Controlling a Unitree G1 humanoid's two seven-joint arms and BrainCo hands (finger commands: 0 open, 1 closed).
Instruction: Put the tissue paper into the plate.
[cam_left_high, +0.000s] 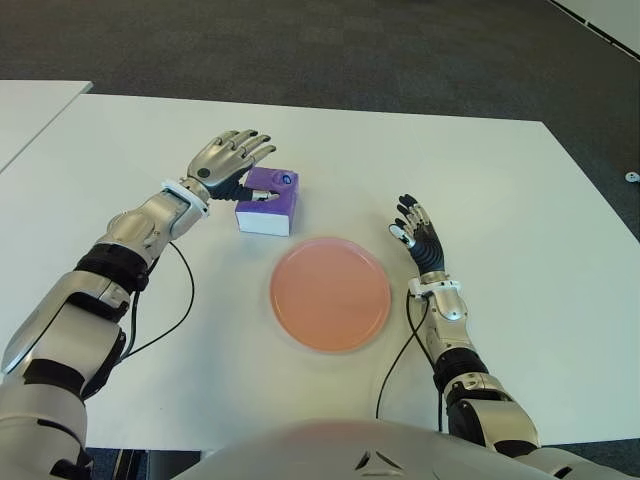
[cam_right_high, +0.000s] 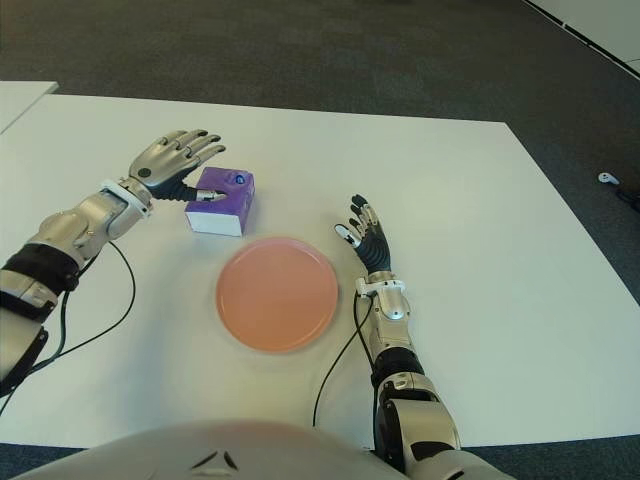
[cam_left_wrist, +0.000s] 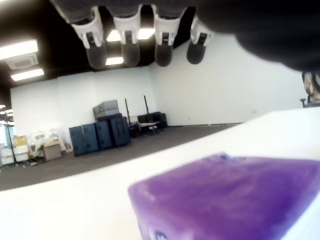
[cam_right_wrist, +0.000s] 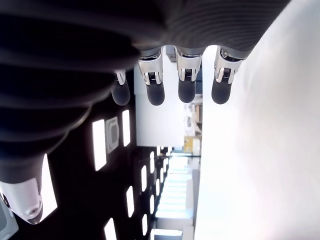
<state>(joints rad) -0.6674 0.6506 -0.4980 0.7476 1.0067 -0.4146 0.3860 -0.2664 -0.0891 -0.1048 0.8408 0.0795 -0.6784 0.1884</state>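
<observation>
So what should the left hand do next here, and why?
Probably lower and close the left hand around the purple tissue pack: its fingers are spread above the pack, grasping nothing, and the pack lies on the table outside the pink plate.

One tissue pack (cam_left_high: 268, 203) (purple), one plate (cam_left_high: 330, 293), two robot hands (cam_left_high: 229, 160) (cam_left_high: 418, 234)

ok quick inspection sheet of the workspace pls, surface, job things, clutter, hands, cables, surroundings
surface: white table, bare apart from the job's things
job's things: purple tissue pack behind the pink plate, apart from it; plate holds nothing
clutter: nothing seen
hands: left hand open, fingers spread over the pack's left side; right hand open, right of the plate
cables: black cable from each forearm across the table
surroundings: dark carpet; second white table on the left
</observation>
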